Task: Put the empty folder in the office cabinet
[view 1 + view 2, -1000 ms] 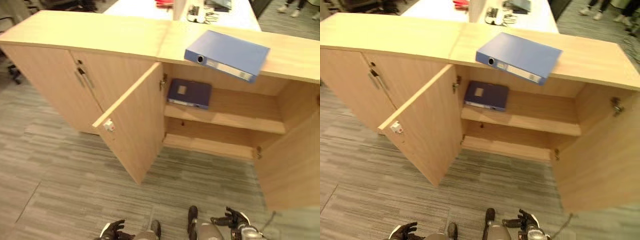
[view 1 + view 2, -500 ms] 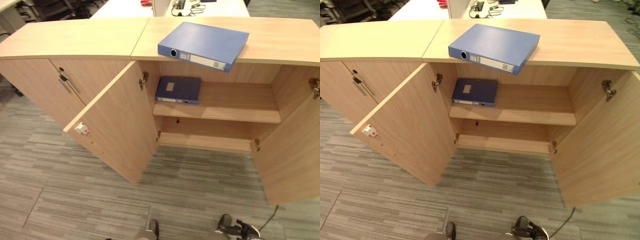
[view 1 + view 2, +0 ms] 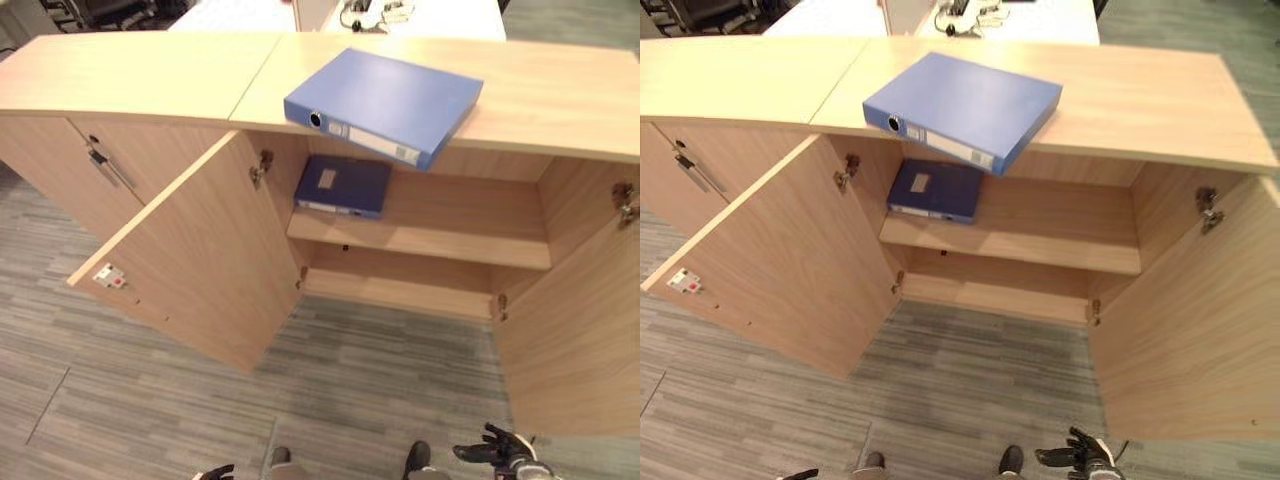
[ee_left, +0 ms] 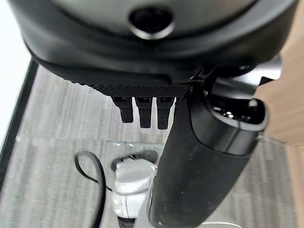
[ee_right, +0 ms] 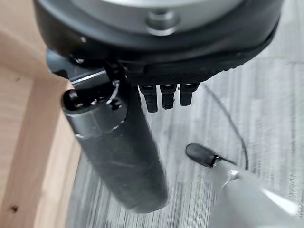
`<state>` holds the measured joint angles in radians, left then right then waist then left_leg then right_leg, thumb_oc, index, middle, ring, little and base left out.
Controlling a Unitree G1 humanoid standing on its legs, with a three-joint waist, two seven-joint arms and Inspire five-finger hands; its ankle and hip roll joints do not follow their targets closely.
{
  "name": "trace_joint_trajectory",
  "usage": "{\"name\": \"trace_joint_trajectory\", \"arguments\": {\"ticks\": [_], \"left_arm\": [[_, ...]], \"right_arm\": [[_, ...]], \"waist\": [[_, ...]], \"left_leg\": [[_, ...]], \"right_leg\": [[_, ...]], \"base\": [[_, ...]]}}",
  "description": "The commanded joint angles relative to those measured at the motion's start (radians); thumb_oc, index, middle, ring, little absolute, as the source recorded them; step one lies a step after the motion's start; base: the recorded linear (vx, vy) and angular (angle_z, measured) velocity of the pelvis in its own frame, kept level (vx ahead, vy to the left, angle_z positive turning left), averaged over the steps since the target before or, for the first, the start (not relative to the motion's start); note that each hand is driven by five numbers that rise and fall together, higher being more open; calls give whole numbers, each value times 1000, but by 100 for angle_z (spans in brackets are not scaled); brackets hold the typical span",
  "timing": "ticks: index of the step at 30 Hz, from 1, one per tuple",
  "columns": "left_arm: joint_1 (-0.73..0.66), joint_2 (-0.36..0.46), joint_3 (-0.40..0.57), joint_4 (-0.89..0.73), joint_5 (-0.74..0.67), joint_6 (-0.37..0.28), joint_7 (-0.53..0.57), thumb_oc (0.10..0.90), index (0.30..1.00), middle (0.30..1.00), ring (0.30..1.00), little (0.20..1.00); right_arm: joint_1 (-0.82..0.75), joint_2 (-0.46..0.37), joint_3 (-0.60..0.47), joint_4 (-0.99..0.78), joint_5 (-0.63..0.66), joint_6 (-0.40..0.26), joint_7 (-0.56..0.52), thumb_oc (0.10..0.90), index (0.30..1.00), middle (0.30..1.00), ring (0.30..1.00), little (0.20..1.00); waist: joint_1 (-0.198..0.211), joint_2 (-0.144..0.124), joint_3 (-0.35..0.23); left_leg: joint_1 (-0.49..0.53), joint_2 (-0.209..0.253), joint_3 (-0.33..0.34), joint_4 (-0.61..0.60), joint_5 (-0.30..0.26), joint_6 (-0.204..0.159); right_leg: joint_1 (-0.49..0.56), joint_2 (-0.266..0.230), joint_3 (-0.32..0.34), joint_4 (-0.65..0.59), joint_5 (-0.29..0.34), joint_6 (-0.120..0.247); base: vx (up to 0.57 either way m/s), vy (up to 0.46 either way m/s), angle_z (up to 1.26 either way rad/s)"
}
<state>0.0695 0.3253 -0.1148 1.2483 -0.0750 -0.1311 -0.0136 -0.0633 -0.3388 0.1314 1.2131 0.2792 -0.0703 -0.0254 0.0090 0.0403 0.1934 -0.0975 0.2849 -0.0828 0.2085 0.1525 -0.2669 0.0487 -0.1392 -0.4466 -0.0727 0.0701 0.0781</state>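
Blue and flat, the lever-arch folder (image 3: pixel 385 104) lies on the cabinet's top surface (image 3: pixel 560 95), set askew, its spine with the round finger hole and pale label facing the robot and one corner jutting slightly past the front edge above the open compartment. It is not held by either hand. Light wood makes up the whole office cabinet (image 3: pixel 1060 200): the right-hand section stands with both doors swung wide, the left door (image 3: pixel 200 260) angled out over the floor and the right door (image 3: pixel 1190 320) opened toward the robot. Inside, on the upper shelf (image 3: pixel 450 235), a darker blue folder (image 3: pixel 343 186) lies flat at the shelf's left end, just beside the left hinge side; the rest of that shelf and the bottom board below it hold nothing visible. The cabinet's left-hand section has its doors closed, with slim metal handles (image 3: pixel 105 168). Grey striped carpet (image 3: pixel 380 380) covers the floor in front.

Low at the bottom edge of the eye views, the right hand (image 3: pixel 497 450) hangs well apart from the cabinet, its fingers spread loosely and holding nothing; its wrist view shows the fingers (image 5: pixel 164 97) straight and the thumb extended above the carpet. The left hand (image 4: pixel 156 76) likewise hangs over the carpet with fingers straight and nothing in its grasp.
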Motion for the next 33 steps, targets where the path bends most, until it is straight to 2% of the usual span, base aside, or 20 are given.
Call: {"name": "trace_joint_trajectory", "arguments": {"ticks": [1,2,3,4,5,8,9,10,11,12,13,16,18,20,21,26,27,30,31,33], "left_arm": [[-22,58,-16,-13,-26,3,-3,800,900,900,900,900],[-22,58,-16,-13,-26,3,-3,800,900,900,900,900],[-31,48,-26,-14,-29,7,-4,800,900,900,900,900],[-31,48,-26,-14,-29,7,-3,800,900,900,900,900],[-32,45,-28,-11,-29,8,-4,800,900,900,900,900],[-36,38,-40,-5,-19,13,-3,800,900,900,900,900],[-37,35,-48,-4,-12,17,1,800,900,900,900,900],[-36,35,-48,-4,-12,17,1,800,900,900,900,900],[-29,39,-49,-2,-10,19,3,800,900,900,900,900],[-29,39,-49,-2,-10,19,3,800,900,900,900,900],[-23,51,-42,0,-15,19,2,800,900,900,900,900],[-20,64,-31,8,-20,20,2,800,900,900,900,900],[2,74,-14,17,-15,20,-5,800,900,900,900,900],[8,84,-12,20,-5,21,-13,800,900,900,900,900],[8,85,-12,20,-5,20,-13,800,900,900,900,900],[19,101,-12,11,9,19,-26,800,900,900,900,900],[19,101,-12,11,9,19,-26,800,900,900,900,900],[13,117,-7,-11,2,17,-31,800,900,900,900,900],[-132,72,-51,-41,7,45,15,800,900,900,900,900],[-165,86,-10,-36,-27,47,61,800,900,900,900,900]], "right_arm": [[-27,-19,29,-25,15,-22,-12,800,900,900,900,900],[-27,-19,29,-25,15,-22,-12,800,900,900,900,900],[-35,-14,40,-23,15,-18,-13,800,900,900,900,900],[-35,-14,40,-22,16,-18,-13,800,900,900,900,900],[-38,-13,44,-19,14,-18,-14,800,900,900,900,900],[-40,-8,53,-19,6,-20,-21,800,900,900,900,900],[-40,-5,63,-23,0,-21,-27,800,900,900,900,900],[-40,-5,63,-23,0,-22,-27,800,900,900,900,900],[-42,-2,71,-28,-5,-24,-32,800,900,900,900,900],[-42,-2,71,-28,-5,-24,-33,800,900,900,900,900],[-54,-3,73,-34,-2,-28,-39,800,900,900,900,900],[-67,-2,73,-34,-1,-28,-42,800,900,900,900,900],[-77,8,92,-32,-14,-29,-35,800,900,900,900,900],[-83,15,103,-28,-25,-27,-29,800,900,900,900,900],[-83,15,103,-28,-25,-27,-29,800,900,900,900,900],[-95,42,123,-21,-48,-19,-19,800,900,900,900,900],[-95,42,123,-21,-48,-19,-19,800,900,900,900,900],[-106,60,144,-36,-67,-14,-7,800,900,900,900,900],[-95,79,169,-46,-74,-1,11,800,900,900,900,900],[-78,83,159,-60,-83,10,7,800,900,900,900,900]], "waist": [[4,-31,49],[4,-30,49],[13,-38,58],[14,-36,57],[27,-38,64],[47,-46,74],[68,-38,78],[69,-39,80],[98,-21,86],[98,-22,88],[127,-16,95],[150,-19,102],[190,-31,89],[205,-43,78],[207,-44,79],[225,-96,44],[225,-96,44],[220,-129,10],[193,-147,-2],[172,-158,-14]], "left_leg": [[81,-41,79,291,-33,100],[81,-41,79,292,-33,100],[20,-79,96,296,-80,117],[17,-76,96,302,-85,117],[-38,-101,102,307,-134,129],[-131,-134,121,218,-202,153],[-177,-151,97,81,-156,158],[-171,-152,99,75,-155,157],[-198,-163,42,-57,-70,155],[-192,-163,43,-64,-66,154],[-238,-164,6,-168,-29,154],[-262,-167,8,-224,-8,154],[-249,-181,-33,-229,4,157],[-245,-189,-52,-214,25,163],[-243,-189,-50,-214,25,163],[-217,-223,-16,-192,14,210],[-217,-223,-16,-192,14,210],[-186,-259,25,-198,-41,251],[-168,-260,43,-201,-60,258],[-133,-269,57,-205,-87,276]], "right_leg": [[-14,3,49,1,-108,-29],[-14,3,49,1,-108,-29],[-4,4,61,4,-121,-32],[-5,6,62,6,-122,-31],[9,13,74,2,-133,-28],[36,19,100,-4,-152,-18],[54,42,118,-4,-171,-15],[56,41,119,-3,-173,-16],[81,81,151,11,-202,-21],[83,80,151,13,-205,-21],[115,107,178,26,-239,-26],[146,123,209,27,-260,-29],[173,140,257,20,-275,-21],[183,143,287,26,-294,-18],[183,142,289,27,-295,-18],[160,114,318,109,-294,14],[160,114,318,109,-294,14],[94,84,297,202,-222,83],[73,77,301,237,-187,102],[45,67,289,315,-136,141]], "base": [[130,-138,5],[162,-138,-6],[114,-77,-9],[179,-107,-7],[111,-32,-18],[199,-4,-22],[219,52,-15],[330,98,-9],[190,45,-3],[378,96,-40],[198,37,-52],[280,103,-57],[333,175,-59],[260,171,-87],[337,258,-54],[226,211,-26],[222,234,-18],[250,297,-14],[258,274,-21],[230,225,-20]]}}
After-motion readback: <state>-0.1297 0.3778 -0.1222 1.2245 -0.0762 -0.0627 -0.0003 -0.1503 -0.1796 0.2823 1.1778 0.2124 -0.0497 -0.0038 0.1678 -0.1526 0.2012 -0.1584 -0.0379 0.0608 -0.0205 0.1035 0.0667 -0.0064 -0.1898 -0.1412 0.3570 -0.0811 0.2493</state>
